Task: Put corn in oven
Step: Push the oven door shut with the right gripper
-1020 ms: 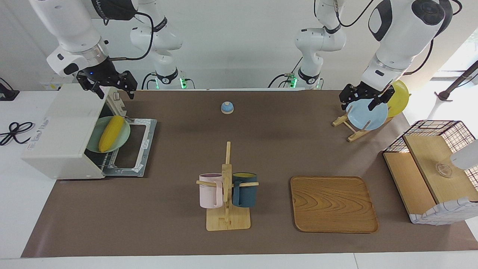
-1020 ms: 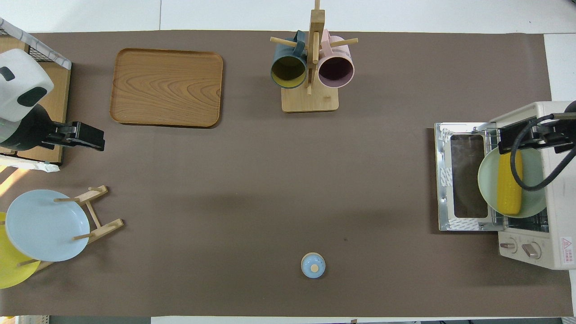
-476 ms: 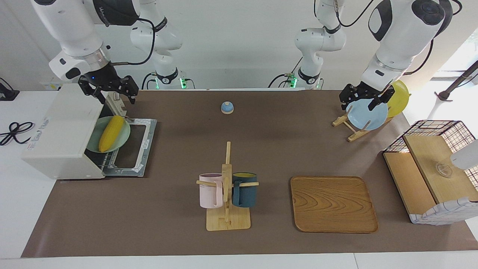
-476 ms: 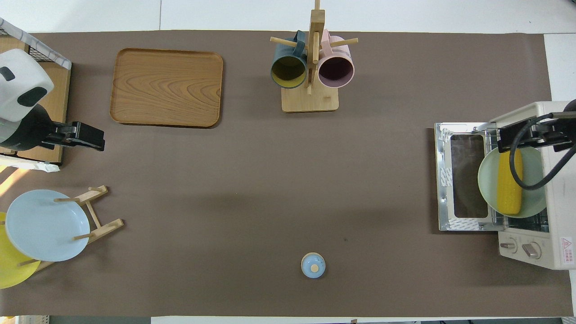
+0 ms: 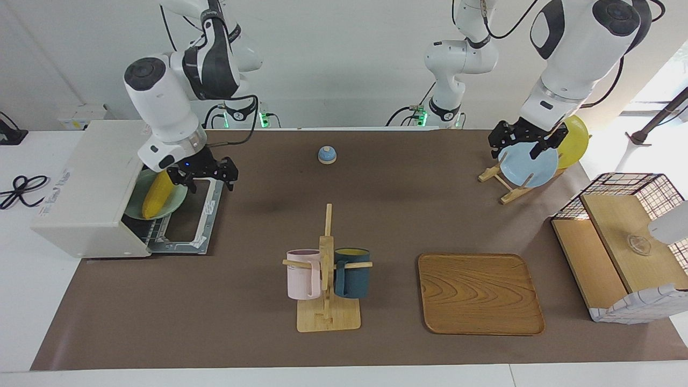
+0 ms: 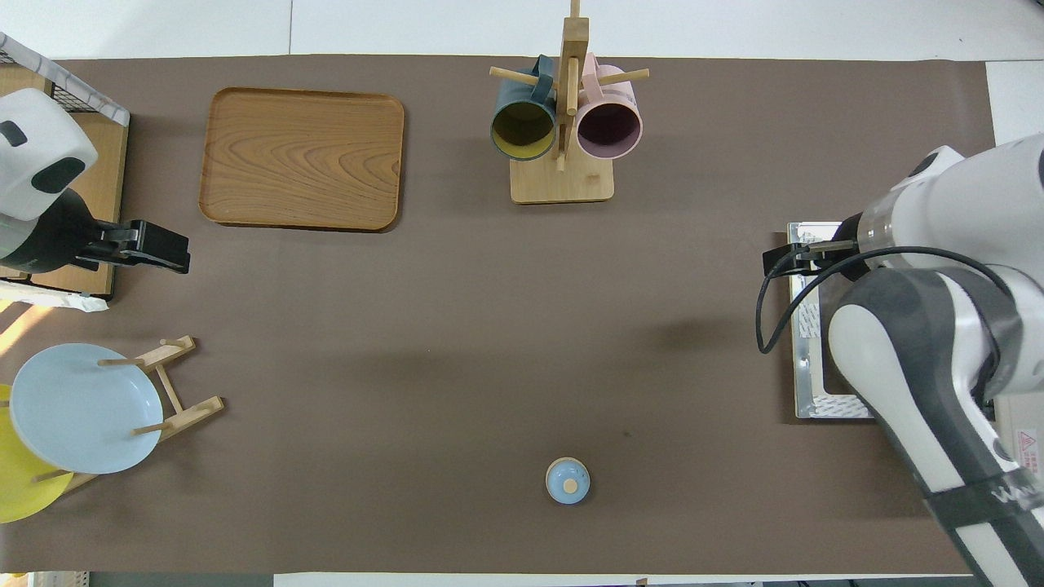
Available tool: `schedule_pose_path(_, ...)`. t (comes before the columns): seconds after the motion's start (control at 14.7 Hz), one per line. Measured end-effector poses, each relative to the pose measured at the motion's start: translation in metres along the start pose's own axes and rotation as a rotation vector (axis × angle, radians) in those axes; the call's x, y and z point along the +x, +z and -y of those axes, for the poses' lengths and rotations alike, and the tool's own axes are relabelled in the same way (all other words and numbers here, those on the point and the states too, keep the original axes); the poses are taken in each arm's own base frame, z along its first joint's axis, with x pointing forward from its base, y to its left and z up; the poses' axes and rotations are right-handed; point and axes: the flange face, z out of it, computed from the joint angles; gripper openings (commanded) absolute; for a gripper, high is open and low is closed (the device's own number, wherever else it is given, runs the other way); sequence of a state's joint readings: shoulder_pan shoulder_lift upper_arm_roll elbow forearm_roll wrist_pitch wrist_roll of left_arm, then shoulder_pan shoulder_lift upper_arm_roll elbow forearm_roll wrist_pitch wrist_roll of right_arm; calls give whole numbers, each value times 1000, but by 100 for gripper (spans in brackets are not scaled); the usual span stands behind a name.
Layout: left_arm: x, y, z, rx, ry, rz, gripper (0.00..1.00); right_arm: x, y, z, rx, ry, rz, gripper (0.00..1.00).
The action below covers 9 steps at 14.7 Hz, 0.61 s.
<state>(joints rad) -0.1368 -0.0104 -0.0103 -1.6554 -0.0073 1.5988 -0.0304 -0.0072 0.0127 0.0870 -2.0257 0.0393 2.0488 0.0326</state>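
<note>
The smooth yellow corn cob (image 5: 157, 194) lay on a pale green plate (image 5: 178, 201) inside the boxy off-white toaster oven (image 5: 91, 185), long axis crossing its opening, while the right gripper (image 5: 207, 173) hung spread and empty over the lowered glass door (image 5: 191, 212); the left gripper (image 5: 520, 141) waited between the tray and the plate rack (image 5: 497, 177).

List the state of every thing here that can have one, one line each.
oven: door dropped open, flat on the table.
corn: lying on the green plate on the oven's rack, partly sticking out.
right claw: over the open oven door, holding nothing.
left claw: waiting between the tray and the plate rack, holding nothing.
pink mug: hanging on the mug stand.
dark blue mug: hanging on the same stand.
blue plate: upright in the rack.
</note>
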Motion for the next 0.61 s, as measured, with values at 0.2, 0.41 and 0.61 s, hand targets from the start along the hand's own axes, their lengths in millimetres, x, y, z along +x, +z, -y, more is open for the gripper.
schedule_pose_path(0.2, 0, 0, 0, 0, 0, 0, 100, -15, 57, -4, -2, 4, 23, 13)
schedule_pose_path(0.41, 0, 0, 0, 0, 0, 0, 100, -30, 95, -6, -4, 6, 16, 0)
schedule_pose_path(0.61, 0, 0, 0, 0, 0, 0, 100, -42, 113, -5, -5, 3, 12, 0)
